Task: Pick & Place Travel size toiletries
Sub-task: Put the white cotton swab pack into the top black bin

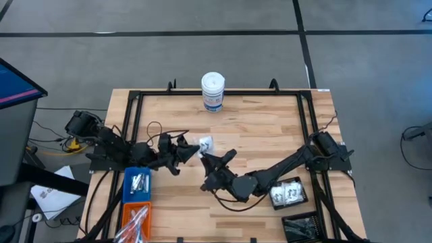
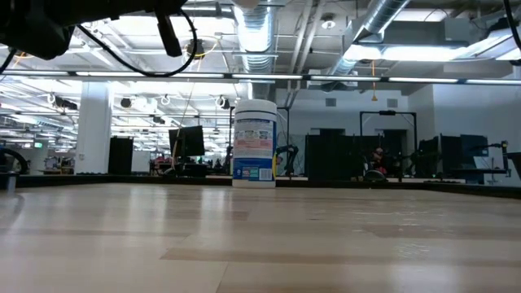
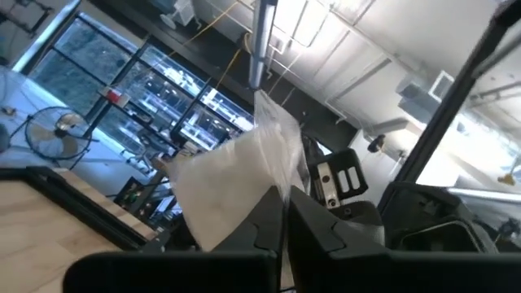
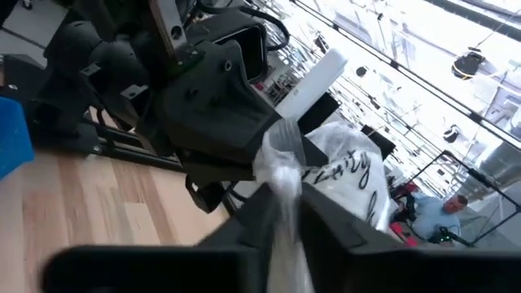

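Both arms meet over the middle of the tabletop (image 1: pixel 270 128), raised off the wood.

Left end effector (image 1: pixel 192 151): fingers fully closed, pinching one edge of a clear crinkly packet (image 1: pixel 205 143) with white contents. In the left wrist view the packet (image 3: pixel 232 183) sticks up from between the closed fingertips (image 3: pixel 313 228).

Right end effector (image 1: pixel 214 158): jaws nearly closed on the same packet from the other side. The right wrist view shows the film (image 4: pixel 281 175) bunched between its two fingers (image 4: pixel 334 232), with the left end effector (image 4: pixel 216 122) just behind it. So the packet is gripped by both at once, held in the air between them.

Other toiletries:
- blue bin (image 1: pixel 137 186) at the near left edge, small silver tubes inside
- orange bin (image 1: pixel 133 223) just in front of it, thin sticks inside
- black tray (image 1: pixel 289 194) near right, more clear packets with white contents
- second black bin (image 1: pixel 301 227) at the near right corner, contents dark, cannot make them out

Tall white canister (image 1: pixel 212 92) with blue label stands upright at the far edge, well apart from both arms; also upright in the low view (image 2: pixel 255 143).
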### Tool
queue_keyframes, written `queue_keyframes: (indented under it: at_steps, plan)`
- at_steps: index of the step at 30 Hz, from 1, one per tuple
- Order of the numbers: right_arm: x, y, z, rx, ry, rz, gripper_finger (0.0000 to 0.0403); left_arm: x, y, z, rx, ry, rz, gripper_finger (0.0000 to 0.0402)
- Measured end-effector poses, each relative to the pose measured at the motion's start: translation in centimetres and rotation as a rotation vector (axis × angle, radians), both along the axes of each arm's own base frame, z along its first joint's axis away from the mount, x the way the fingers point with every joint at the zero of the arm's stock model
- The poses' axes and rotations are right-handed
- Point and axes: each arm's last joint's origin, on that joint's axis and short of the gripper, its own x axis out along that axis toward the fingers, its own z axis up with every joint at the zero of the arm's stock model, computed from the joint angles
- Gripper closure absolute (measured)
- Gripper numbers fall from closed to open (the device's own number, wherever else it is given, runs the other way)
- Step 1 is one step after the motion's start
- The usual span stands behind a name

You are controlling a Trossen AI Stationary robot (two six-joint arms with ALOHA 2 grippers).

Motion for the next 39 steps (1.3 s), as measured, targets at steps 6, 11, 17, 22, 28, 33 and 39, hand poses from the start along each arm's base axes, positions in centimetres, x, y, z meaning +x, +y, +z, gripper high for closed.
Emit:
queue_keyframes:
  at_steps: [6, 11, 17, 22, 28, 33, 39]
  plan:
    - [-0.5, 0.4, 0.3, -0.051, 0.044, -0.072, 0.038, -0.2, -0.1, 0.4, 0.092, -0.003, 0.005, 0.0384]
    - [-1.3, 1.4, 0.6, -0.098, 0.105, -0.114, 0.0387, -1.7, 0.2, 1.1, 0.11, -0.046, -0.007, 0.0356]
    - [-3.9, 4.4, 2.1, -0.121, 0.138, -0.024, 0.0386, -4.2, 1.2, 0.7, 0.107, -0.053, -0.005, 0.0331]
    - [-6.8, 6.0, 2.5, -0.184, 0.251, -0.055, 0.0396, -5.4, 1.5, 0.5, 0.101, -0.065, -0.011, 0.0326]
    - [-12.6, 7.4, 0.6, -0.137, 0.305, 0.074, 0.0395, -5.4, 1.3, 0.5, 0.105, -0.063, -0.019, 0.0325]
    - [-17.8, 6.2, -0.8, 0.243, 0.452, 0.14, 0.0398, -5.4, 1.3, 0.4, 0.108, -0.055, -0.012, 0.0325]
    - [-22.0, 6.7, -2.3, 0.423, 0.651, 0.008, 0.0401, -5.3, 1.4, 0.2, 0.116, -0.015, 0.045, 0.0325]
